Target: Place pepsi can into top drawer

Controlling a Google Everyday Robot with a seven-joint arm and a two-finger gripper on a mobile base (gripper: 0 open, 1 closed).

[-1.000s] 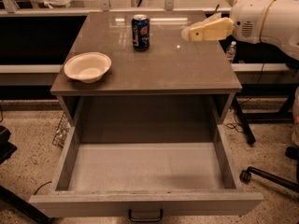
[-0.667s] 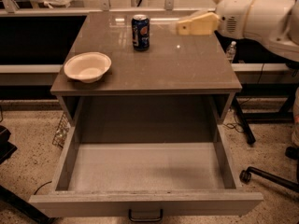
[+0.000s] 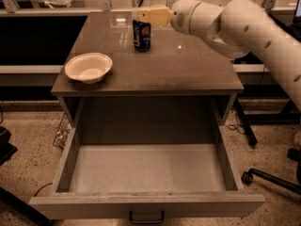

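My smooth, rounded white arm [image 3: 244, 22] reaches in level over the table's right edge toward the back. A round white bowl [image 3: 88, 67] sits near the left edge of the glossy brown table [image 3: 188, 65]. The dark blue pepsi can [image 3: 142, 36] stands upright near the middle of the table. My pale gripper [image 3: 146, 15] is at its top; I cannot tell how wide it is. Below the front edge the top drawer [image 3: 146, 205] stands open, its floor pale grey.
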